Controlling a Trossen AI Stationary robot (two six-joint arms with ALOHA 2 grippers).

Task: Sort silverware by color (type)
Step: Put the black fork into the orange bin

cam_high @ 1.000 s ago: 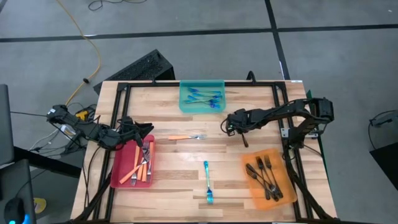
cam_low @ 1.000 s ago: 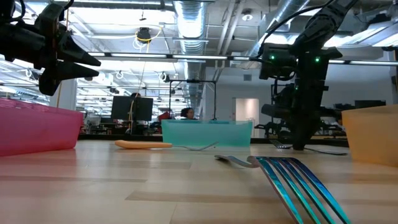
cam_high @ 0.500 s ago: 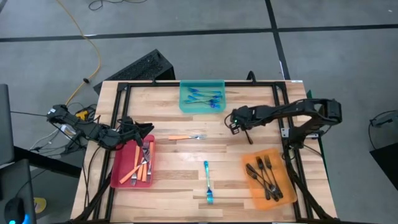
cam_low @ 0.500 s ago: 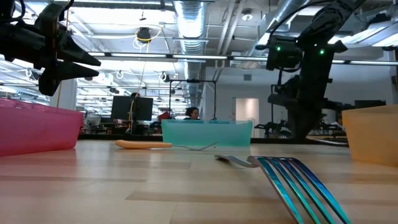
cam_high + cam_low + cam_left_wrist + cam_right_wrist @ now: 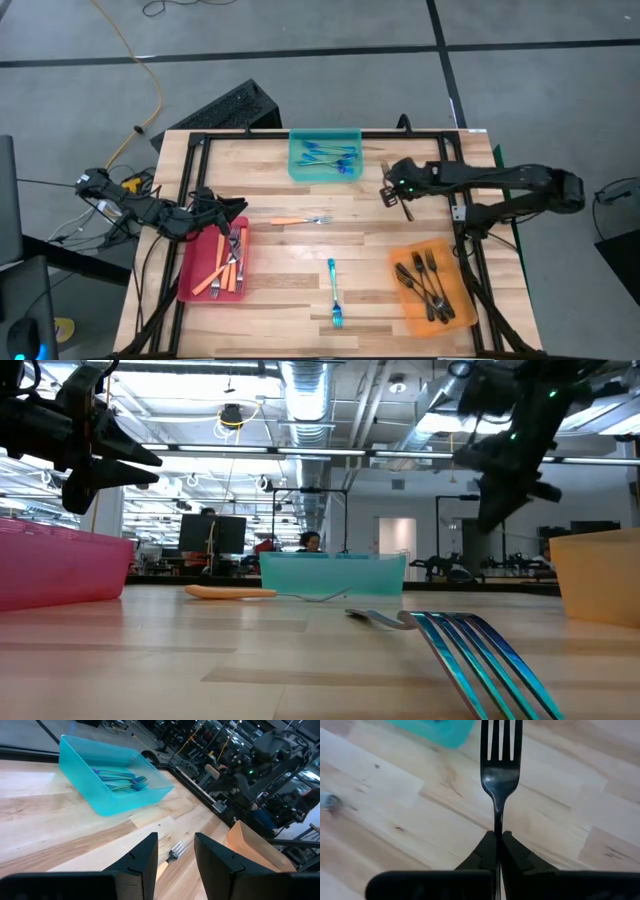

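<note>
Right tool (image 5: 498, 837) clamped on dark fork (image 5: 500, 775), now lifted off worktop (image 5: 280, 250), retreated toward 2 o'clock. Next likely: orange tray (image 5: 432, 285) at 5 o'clock. Left tool (image 5: 175, 851) open, over red tray (image 5: 212, 264).

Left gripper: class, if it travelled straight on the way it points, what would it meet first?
The left gripper would probably meet nothing close by, passing above the orange-handled fork; its tines show between the open fingers in the left wrist view. Depth is unclear.
</note>
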